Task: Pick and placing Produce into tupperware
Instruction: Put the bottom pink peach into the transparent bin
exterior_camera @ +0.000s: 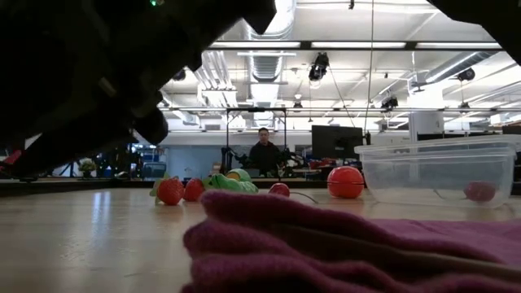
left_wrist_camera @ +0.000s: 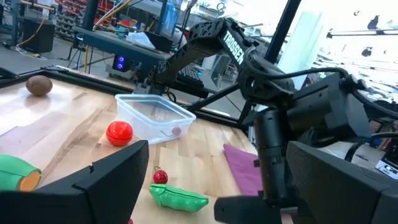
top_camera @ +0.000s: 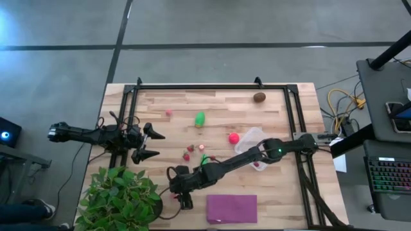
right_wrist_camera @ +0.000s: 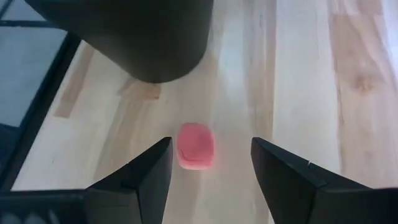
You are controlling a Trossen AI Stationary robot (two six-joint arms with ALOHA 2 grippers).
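Note:
A small pink produce piece (right_wrist_camera: 196, 146) lies on the wood near the table's front edge, beside the dark plant pot (right_wrist_camera: 137, 37). My right gripper (right_wrist_camera: 211, 152) is slanted down over it, open, one finger on each side and a gap showing at both. The clear tupperware (top_camera: 252, 142) stands right of centre with a pink berry (exterior_camera: 479, 191) inside. A red ball (top_camera: 234, 137), a green piece (top_camera: 200, 119), a brown oval (top_camera: 259, 97), a green pod (left_wrist_camera: 177, 198) and small red berries (top_camera: 190, 149) lie loose on the table. My left gripper (top_camera: 149, 144) waits open at the left.
A leafy potted plant (top_camera: 119, 196) fills the near left corner, close to my right gripper. A purple cloth (top_camera: 231, 208) lies flat at the front edge. A black frame (top_camera: 212, 85) borders the table. My right arm (top_camera: 257, 154) stretches across the tupperware's near side.

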